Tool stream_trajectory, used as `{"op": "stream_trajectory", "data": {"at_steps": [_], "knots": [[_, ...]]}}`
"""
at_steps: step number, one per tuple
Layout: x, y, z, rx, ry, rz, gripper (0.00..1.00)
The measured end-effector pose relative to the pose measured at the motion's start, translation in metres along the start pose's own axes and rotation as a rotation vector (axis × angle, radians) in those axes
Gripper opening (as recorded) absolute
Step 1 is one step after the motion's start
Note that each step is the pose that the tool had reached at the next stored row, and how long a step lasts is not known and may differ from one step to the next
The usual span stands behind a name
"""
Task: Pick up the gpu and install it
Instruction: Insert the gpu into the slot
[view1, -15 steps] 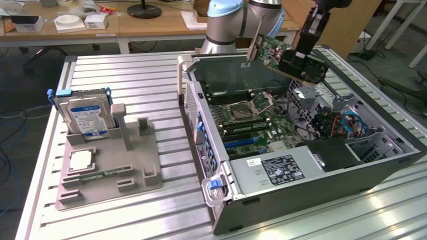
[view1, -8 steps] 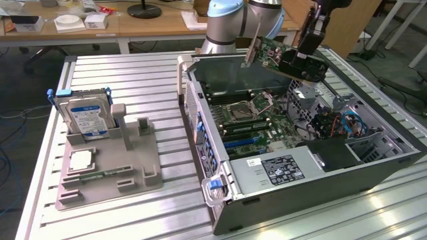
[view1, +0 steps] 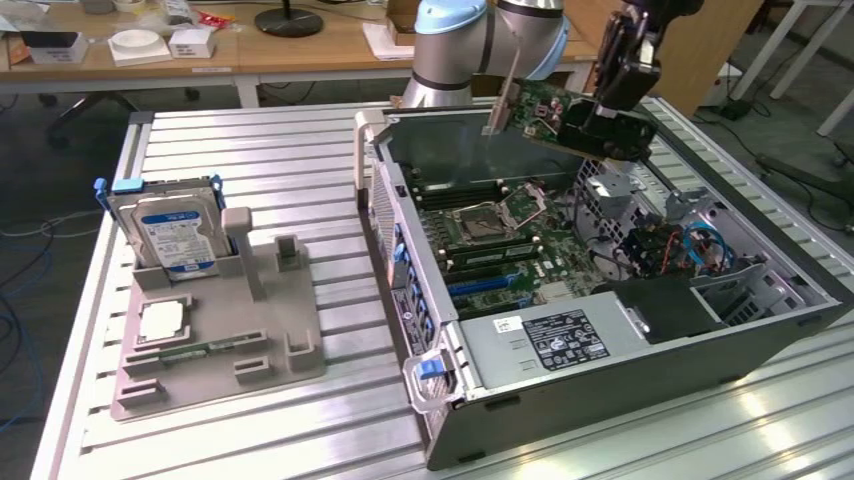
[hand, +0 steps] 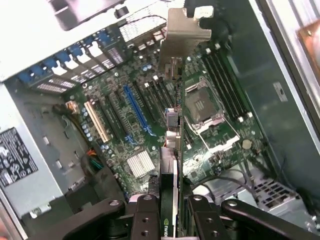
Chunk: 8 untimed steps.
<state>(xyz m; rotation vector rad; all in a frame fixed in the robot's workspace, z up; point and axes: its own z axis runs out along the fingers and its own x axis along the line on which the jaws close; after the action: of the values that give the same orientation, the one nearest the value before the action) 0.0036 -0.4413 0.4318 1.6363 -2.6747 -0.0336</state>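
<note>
The gpu (view1: 550, 108), a green circuit card with a pale metal bracket (view1: 499, 100) at one end, hangs in the air over the far part of the open computer case (view1: 400, 230). My gripper (view1: 603, 128) is shut on the card's end away from the bracket. In the wrist view the gpu (hand: 171, 145) shows edge-on between my fingers (hand: 146, 220), with its bracket (hand: 184, 30) at the far end. Below it lies the motherboard (hand: 150, 130) with a long blue slot (hand: 135, 112) and an empty processor socket (hand: 201, 105). The card is well above the board and touches nothing.
A grey fixture (view1: 220, 340) at the exterior view's left holds an upright hard drive (view1: 167, 235), a flat chip (view1: 160, 320) and a memory stick (view1: 200, 350). Inside the case sit a power supply (view1: 561, 338) and blue cables (view1: 697, 245). Desks stand behind.
</note>
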Motion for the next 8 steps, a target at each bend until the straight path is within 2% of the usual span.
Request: {"op": "stream_trajectory", "data": {"at_steps": [8], "knots": [[0.0, 0.0, 0.0, -0.0009, 0.0031, -0.145, 0.26]]}}
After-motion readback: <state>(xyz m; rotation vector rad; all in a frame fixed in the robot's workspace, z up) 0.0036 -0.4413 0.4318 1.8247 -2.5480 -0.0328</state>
